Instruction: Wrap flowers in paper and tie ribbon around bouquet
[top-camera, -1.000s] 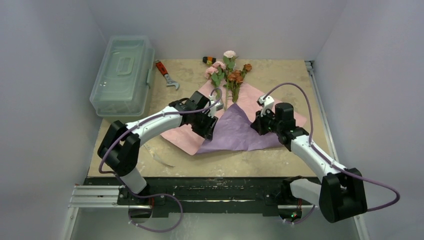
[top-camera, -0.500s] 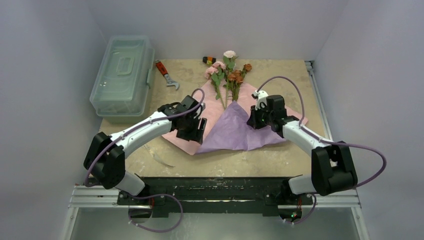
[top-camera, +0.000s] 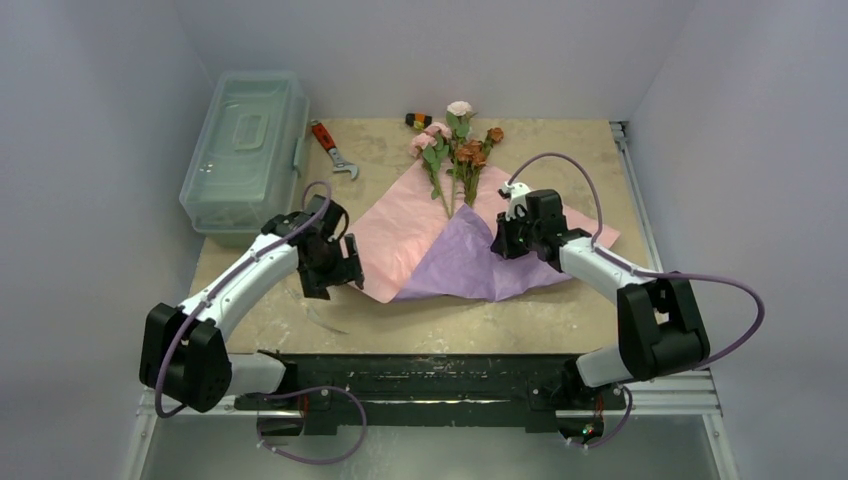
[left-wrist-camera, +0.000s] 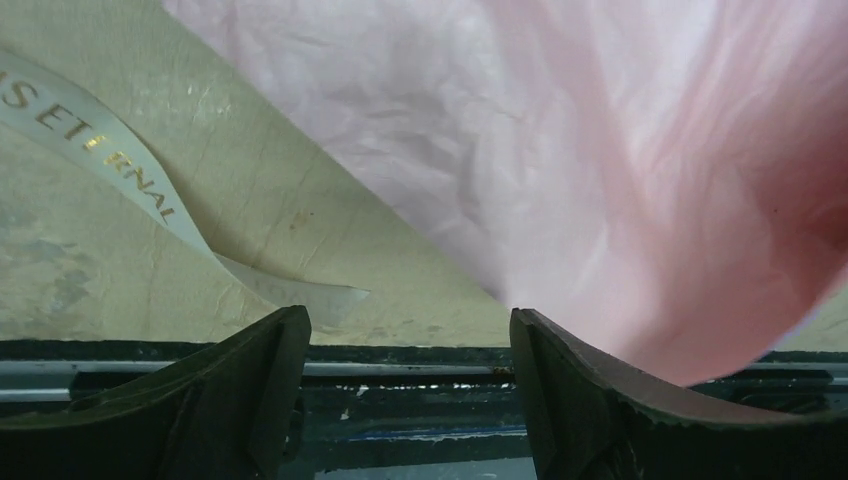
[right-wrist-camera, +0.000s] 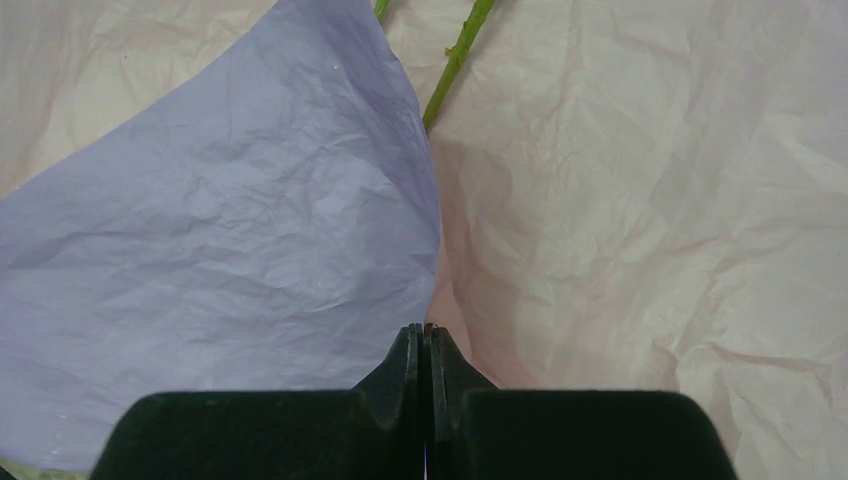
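My left gripper (left-wrist-camera: 407, 316) gapes empty, ribbon (left-wrist-camera: 110, 160) ahead-left, paper (left-wrist-camera: 600, 150) ahead-right. My right gripper (right-wrist-camera: 428, 332) is pinched closed with nothing visible in it. The paper's lilac flap covers the flowers (right-wrist-camera: 455, 55) just ahead.

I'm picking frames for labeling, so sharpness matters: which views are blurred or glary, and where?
Left wrist: the paper goes soft and reddish toward the right edge, out of focus; the ribbon lettering is readable. Right wrist: crisp creases, even light, soft shadow beside the lilac side. Top external: sharp, flat lighting, no glare.
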